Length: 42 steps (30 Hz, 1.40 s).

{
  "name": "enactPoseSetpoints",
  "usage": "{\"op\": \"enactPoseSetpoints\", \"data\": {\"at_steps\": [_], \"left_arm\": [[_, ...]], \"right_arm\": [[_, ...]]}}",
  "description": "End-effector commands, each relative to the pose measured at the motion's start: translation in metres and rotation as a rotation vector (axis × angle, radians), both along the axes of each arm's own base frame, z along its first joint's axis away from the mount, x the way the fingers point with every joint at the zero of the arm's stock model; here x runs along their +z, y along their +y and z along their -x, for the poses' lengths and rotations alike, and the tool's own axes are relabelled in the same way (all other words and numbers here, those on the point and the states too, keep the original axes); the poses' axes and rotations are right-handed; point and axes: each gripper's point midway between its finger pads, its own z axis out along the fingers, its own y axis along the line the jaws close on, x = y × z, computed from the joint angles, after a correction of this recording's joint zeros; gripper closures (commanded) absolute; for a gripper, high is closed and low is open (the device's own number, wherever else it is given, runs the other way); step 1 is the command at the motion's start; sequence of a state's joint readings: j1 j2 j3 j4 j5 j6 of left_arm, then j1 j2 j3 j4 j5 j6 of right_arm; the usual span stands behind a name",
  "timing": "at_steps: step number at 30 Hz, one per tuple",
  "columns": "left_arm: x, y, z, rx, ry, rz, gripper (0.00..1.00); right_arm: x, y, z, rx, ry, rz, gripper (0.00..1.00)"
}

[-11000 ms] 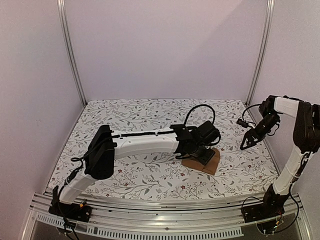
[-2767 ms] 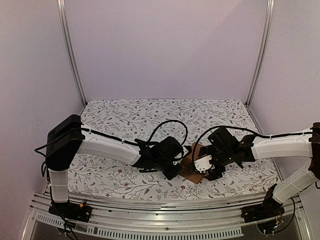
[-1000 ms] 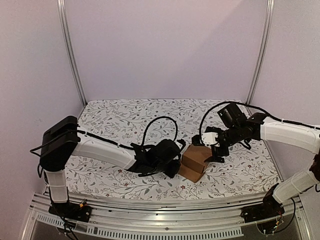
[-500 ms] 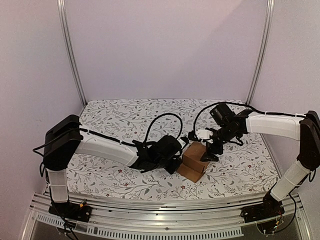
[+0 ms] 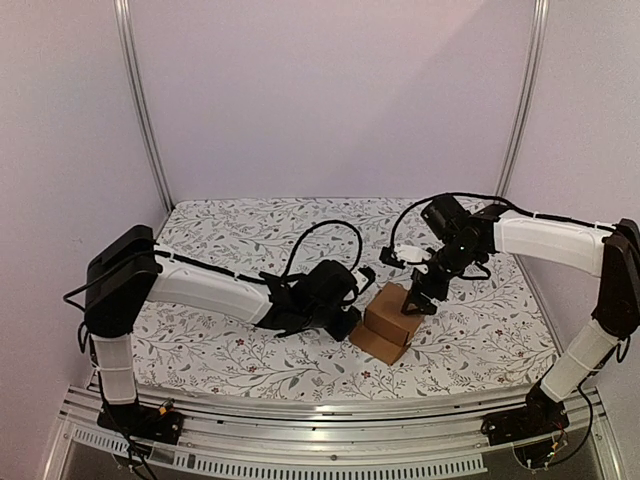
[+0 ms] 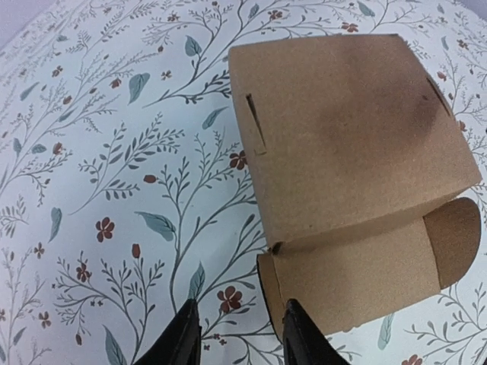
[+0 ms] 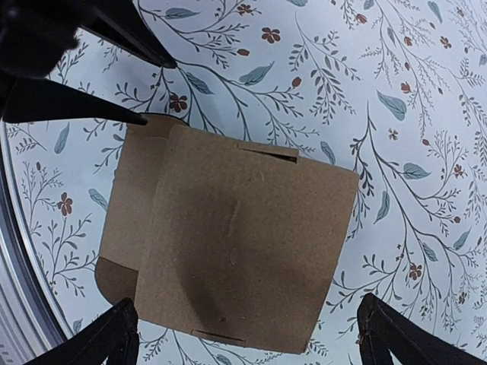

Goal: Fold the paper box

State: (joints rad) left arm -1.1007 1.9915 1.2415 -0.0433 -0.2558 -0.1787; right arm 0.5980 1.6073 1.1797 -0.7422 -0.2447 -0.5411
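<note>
Paper box (image 5: 392, 318) and table (image 5: 250, 230): brown box sits on the floral table, right off the tips of the left gripper (image 6: 242, 338) and directly under the right gripper (image 7: 255, 338)
Box shape: folded up into a cube, with a lower panel (image 6: 358, 277) poking out at table level on the left gripper's side
Left one: fingers partway apart, nothing but tablecloth between them. One tip is right at the corner of that lower panel; real contact or not, can't tell
Right one: spread fully wide, a finger off each side of the box, gripping nothing. Whether it touches the top, can't tell
Room: plenty of bare table off the left gripper's outer side and beyond the right gripper; metal rail (image 5: 300, 408) runs in front of both
Rounded tab (image 6: 456, 236): on the panel's end away from the left fingers
Slot (image 6: 255, 125): thin cut in the box face ahead of them
</note>
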Motion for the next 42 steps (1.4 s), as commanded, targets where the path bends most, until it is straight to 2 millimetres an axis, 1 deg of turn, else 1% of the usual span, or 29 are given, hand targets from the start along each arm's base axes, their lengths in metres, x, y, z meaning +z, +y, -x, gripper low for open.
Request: {"op": "enactPoseSetpoints", "data": {"at_steps": [1,4,6,10,13,15,18,20,24,26,28,29,32,34,35,36,37,38,40,42], "left_arm": [[0.009,0.008,0.012,0.047,0.093,0.098,0.61],[-0.005,0.004,0.018,0.037,0.136,0.092,0.62],[-0.015,-0.002,0.023,0.020,0.161,0.088,0.65],[-0.027,-0.011,0.028,-0.009,0.181,0.074,0.75],[-0.028,-0.013,0.026,-0.017,0.170,0.058,0.88],[-0.027,-0.015,0.023,-0.024,0.152,0.053,0.94],[-0.023,-0.016,0.017,-0.025,0.120,0.042,0.99],[-0.022,-0.016,0.014,-0.026,0.104,0.033,1.00],[-0.024,-0.015,0.008,-0.032,0.086,0.015,1.00],[-0.024,-0.015,0.007,-0.039,0.085,0.007,1.00],[-0.023,-0.016,0.009,-0.055,0.084,0.007,0.99],[-0.021,-0.016,0.009,-0.062,0.082,0.008,0.95],[-0.017,-0.014,0.010,-0.071,0.071,-0.004,0.77],[-0.012,-0.011,0.009,-0.073,0.053,-0.009,0.70],[-0.010,-0.010,0.008,-0.074,0.046,-0.008,0.69],[-0.009,-0.010,0.009,-0.078,0.043,-0.004,0.68],[-0.007,-0.010,0.010,-0.082,0.045,0.008,0.68],[-0.009,-0.010,0.011,-0.082,0.054,0.015,0.67],[-0.012,-0.010,0.014,-0.072,0.076,0.036,0.67],[-0.010,-0.015,0.015,-0.068,0.086,0.091,0.67]], "right_arm": [[0.014,-0.018,-0.018,-0.095,-0.020,-0.005,0.01],[0.001,-0.026,-0.027,-0.157,0.033,-0.003,0.01],[-0.010,-0.031,-0.028,-0.188,0.072,0.008,0.01],[-0.026,-0.036,-0.012,-0.190,0.163,0.022,0.01],[-0.029,-0.040,-0.001,-0.175,0.202,0.026,0.01],[-0.028,-0.039,0.006,-0.162,0.221,0.017,0.01],[-0.025,-0.038,0.015,-0.147,0.252,-0.001,0.01],[-0.024,-0.037,0.020,-0.141,0.272,-0.005,0.01],[-0.025,-0.041,0.026,-0.144,0.289,0.008,0.01],[-0.025,-0.045,0.023,-0.155,0.273,0.020,0.01],[-0.019,-0.049,0.016,-0.172,0.252,0.014,0.01],[-0.016,-0.051,0.014,-0.180,0.244,0.006,0.01],[0.003,-0.055,0.008,-0.170,0.179,-0.021,0.01],[0.015,-0.054,0.009,-0.129,0.118,-0.043,0.01],[0.026,-0.054,0.012,-0.105,0.076,-0.067,0.01],[0.032,-0.053,0.014,-0.087,0.053,-0.087,0.01],[0.041,-0.051,0.022,-0.054,0.037,-0.120,0.01],[0.051,-0.047,0.035,-0.007,0.043,-0.158,0.01],[0.053,-0.046,0.052,0.140,0.003,-0.172,0.01],[0.049,-0.045,0.061,0.222,-0.046,-0.177,0.01]]}}
